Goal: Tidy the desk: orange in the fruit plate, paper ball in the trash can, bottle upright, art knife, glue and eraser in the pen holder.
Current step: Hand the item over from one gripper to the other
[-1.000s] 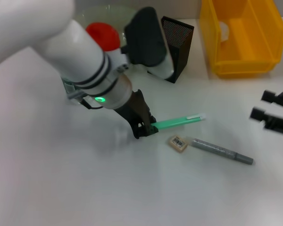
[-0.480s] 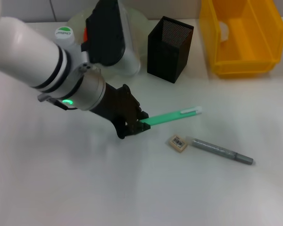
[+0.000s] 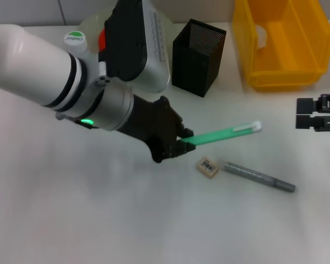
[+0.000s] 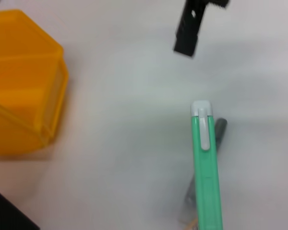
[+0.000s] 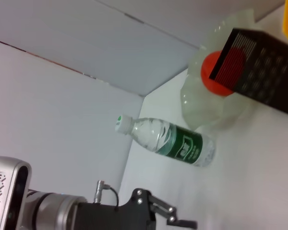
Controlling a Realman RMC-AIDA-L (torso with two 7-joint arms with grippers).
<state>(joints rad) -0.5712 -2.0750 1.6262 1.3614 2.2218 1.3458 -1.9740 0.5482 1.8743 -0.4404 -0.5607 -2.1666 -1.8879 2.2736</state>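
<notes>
My left gripper [image 3: 175, 144] is shut on one end of the green art knife [image 3: 223, 135] and holds it above the table, its white tip pointing right. The knife also shows in the left wrist view [image 4: 205, 167]. The black mesh pen holder [image 3: 198, 50] stands behind it. The eraser [image 3: 208, 166] and the grey glue stick [image 3: 259, 177] lie on the table below the knife. The orange [image 5: 216, 75] sits in the clear fruit plate [image 5: 201, 112]. The bottle [image 5: 169, 142] stands beside the plate. My right gripper [image 3: 303, 114] is open and empty at the right edge.
A yellow bin [image 3: 283, 41] stands at the back right, with a small white shape [image 3: 260, 34] at its left wall. My left arm's body hides most of the plate and the bottle in the head view; only the bottle cap [image 3: 74, 38] shows.
My left gripper has moved right with the art knife and raised it off the table. My right gripper has come back further into view at the right edge.
</notes>
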